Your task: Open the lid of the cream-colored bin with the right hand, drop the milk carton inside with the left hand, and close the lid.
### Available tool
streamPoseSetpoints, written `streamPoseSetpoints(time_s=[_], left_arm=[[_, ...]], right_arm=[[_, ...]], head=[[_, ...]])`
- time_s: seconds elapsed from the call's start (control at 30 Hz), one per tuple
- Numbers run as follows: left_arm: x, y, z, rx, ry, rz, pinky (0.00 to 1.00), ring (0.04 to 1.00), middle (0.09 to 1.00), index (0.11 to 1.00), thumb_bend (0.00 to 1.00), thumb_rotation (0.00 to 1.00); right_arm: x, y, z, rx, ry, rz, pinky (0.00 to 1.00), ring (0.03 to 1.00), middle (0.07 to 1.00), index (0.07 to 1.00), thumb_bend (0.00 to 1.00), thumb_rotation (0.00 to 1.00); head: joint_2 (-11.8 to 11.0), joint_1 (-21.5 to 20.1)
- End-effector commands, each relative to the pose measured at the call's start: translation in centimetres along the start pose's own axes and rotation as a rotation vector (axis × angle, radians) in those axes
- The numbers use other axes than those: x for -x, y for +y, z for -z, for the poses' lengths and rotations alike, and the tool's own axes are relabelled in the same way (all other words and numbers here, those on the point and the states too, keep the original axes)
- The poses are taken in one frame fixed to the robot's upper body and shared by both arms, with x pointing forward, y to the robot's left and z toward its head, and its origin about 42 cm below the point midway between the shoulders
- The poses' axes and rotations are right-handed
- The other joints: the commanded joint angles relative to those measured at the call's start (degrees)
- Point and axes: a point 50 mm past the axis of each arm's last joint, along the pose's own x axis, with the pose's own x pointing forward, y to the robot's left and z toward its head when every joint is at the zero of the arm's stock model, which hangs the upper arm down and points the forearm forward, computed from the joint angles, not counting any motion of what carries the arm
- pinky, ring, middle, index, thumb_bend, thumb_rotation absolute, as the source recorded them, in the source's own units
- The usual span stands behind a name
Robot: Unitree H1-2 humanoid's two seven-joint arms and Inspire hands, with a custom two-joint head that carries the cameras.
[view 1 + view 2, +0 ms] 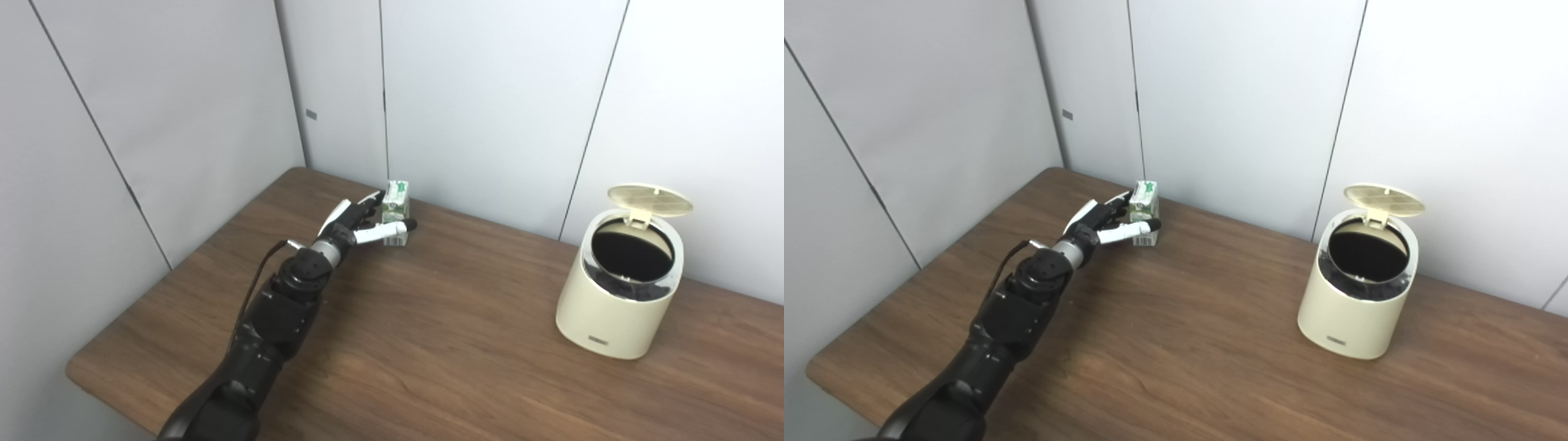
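Wooden table [429, 343]: left hand [355, 226] outstretched, fingers [386, 231] spread around upright milk carton [395, 208], not clamped.

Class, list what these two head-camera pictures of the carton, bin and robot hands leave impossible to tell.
- Right hand: outside both views.
- Left hand: fingers flank the milk carton; actual contact is hidden behind it.
- Carton print: too small and blurred in both views.
- Bin interior: dark below the rim, though the lid is up.
- Bin's front label: too small to read.

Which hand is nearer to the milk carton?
Left. The left hand is at the milk carton, its fingers spread around it. The right hand is not in view in either picture.
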Motion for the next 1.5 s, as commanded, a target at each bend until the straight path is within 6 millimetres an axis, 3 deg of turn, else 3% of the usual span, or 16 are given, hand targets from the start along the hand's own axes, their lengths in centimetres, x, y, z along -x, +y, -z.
streamPoseSetpoints(time_s=[0.0,0.1,0.2,0.33,0.57,0.63,0.83,1.0,1.2,1.27,1.47], left_arm=[[-0.7,0.7,-1.4,-0.02,-0.017,-0.007,0.97,1.0,1.0,1.0,1.0,0.48],[-0.7,0.6,-1.3,-0.019,-0.019,-0.006,0.95,0.998,1.0,1.0,1.0,0.47],[-0.9,0.6,-1.0,-0.018,-0.013,-0.013,0.93,0.988,1.0,1.0,1.0,0.43],[-1.0,0.5,-0.4,-0.008,-0.012,-0.043,0.92,0.965,0.978,1.0,1.0,0.36],[-1.0,-0.9,-0.6,-0.07,-0.072,-0.192,0.72,0.792,0.785,0.816,1.0,0.12],[-1.1,-1.4,-0.5,-0.093,-0.093,-0.218,0.7,0.769,0.763,0.791,0.98,0.09],[-1.6,-2.3,0.3,-0.091,-0.124,-0.284,0.66,0.723,0.703,0.723,0.97,0.07],[-1.7,-2.7,0.7,-0.085,-0.136,-0.329,0.57,0.649,0.649,0.679,0.93,0.06],[-1.7,-3.0,0.6,-0.072,-0.143,-0.341,0.56,0.642,0.653,0.672,0.89,0.06],[-1.8,-3.1,0.5,-0.07,-0.143,-0.345,0.55,0.63,0.648,0.663,0.89,0.08],[-1.9,-3.3,0.4,-0.028,-0.147,-0.354,0.5,0.582,0.603,0.639,0.87,0.09]], right_arm=[[-0.1,-1.3,-0.2,0.02,-0.045,0.014,0.38,0.577,0.623,0.491,0.48,0.17],[0.2,-1.4,-0.1,0.023,-0.038,0.009,0.37,0.573,0.623,0.491,0.49,0.17],[0.6,-1.5,-0.2,0.025,-0.031,0.005,0.42,0.575,0.627,0.49,0.46,0.04],[1.0,-1.9,-0.8,0.026,-0.012,-0.008,0.43,0.563,0.619,0.488,0.46,0.0],[1.7,-2.5,-1.0,0.02,0.005,-0.012,0.43,0.542,0.615,0.487,0.46,0.0],[1.8,-2.5,-0.9,0.024,0.0,-0.01,0.36,0.542,0.614,0.489,0.45,0.0],[2.2,-2.6,-0.7,0.041,0.002,-0.021,0.32,0.584,0.63,0.485,0.44,0.0],[2.4,-2.7,-0.8,0.03,0.009,-0.023,0.32,0.583,0.636,0.488,0.44,0.0],[2.5,-2.5,-1.0,0.032,0.015,-0.02,0.32,0.593,0.64,0.486,0.44,0.0],[2.5,-2.5,-1.0,0.031,0.019,-0.02,0.4,0.603,0.647,0.582,0.4,0.0],[2.4,-2.5,-1.2,0.032,0.024,-0.024,0.43,0.596,0.643,0.603,0.39,0.0]], head=[[0.1,-0.1],[0.3,-0.4],[0.4,-0.9],[0.6,-1.3],[1.6,-2.0],[1.7,-2.5],[1.6,-2.7],[1.9,-2.6],[1.9,-2.9],[1.9,-2.9],[1.8,-3.0]])
